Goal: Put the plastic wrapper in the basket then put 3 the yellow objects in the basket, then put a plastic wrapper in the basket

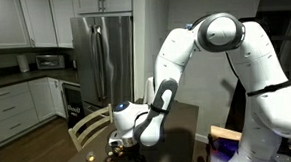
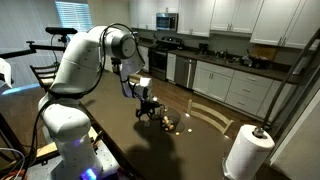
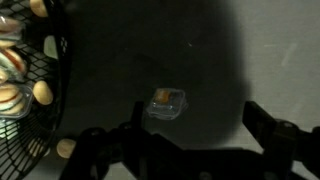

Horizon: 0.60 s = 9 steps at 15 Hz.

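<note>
Arm [image 2: 98, 45] bent low, end effector [image 2: 147, 109] spread

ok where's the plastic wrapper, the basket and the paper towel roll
plastic wrapper [image 3: 167, 103], wrist view, its clear middle
basket [image 3: 45, 120], wrist view, its wire wall
paper towel roll [image 2: 247, 150], an exterior view, its side

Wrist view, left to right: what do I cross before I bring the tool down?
basket holding yellow objects → plastic wrapper. The open tool straddles the wrapper along the bottom edge, so it is left unranked.
</note>
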Each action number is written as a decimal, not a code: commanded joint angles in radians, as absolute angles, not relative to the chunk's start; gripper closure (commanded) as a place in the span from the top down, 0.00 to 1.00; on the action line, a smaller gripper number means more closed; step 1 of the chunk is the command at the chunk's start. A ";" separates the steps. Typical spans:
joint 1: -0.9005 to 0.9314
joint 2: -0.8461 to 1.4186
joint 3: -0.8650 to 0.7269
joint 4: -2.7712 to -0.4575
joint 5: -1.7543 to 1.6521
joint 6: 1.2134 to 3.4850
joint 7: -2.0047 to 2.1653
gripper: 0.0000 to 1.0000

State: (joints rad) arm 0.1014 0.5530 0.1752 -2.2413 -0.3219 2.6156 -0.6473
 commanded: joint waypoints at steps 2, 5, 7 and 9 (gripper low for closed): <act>0.035 0.611 0.231 -2.182 -0.279 2.605 -0.736 1.00; 0.006 0.647 0.257 -2.143 -0.242 2.560 -0.763 1.00; -0.003 0.671 0.265 -2.121 -0.219 2.538 -0.776 1.00; -0.008 0.696 0.268 -2.105 -0.203 2.524 -0.785 1.00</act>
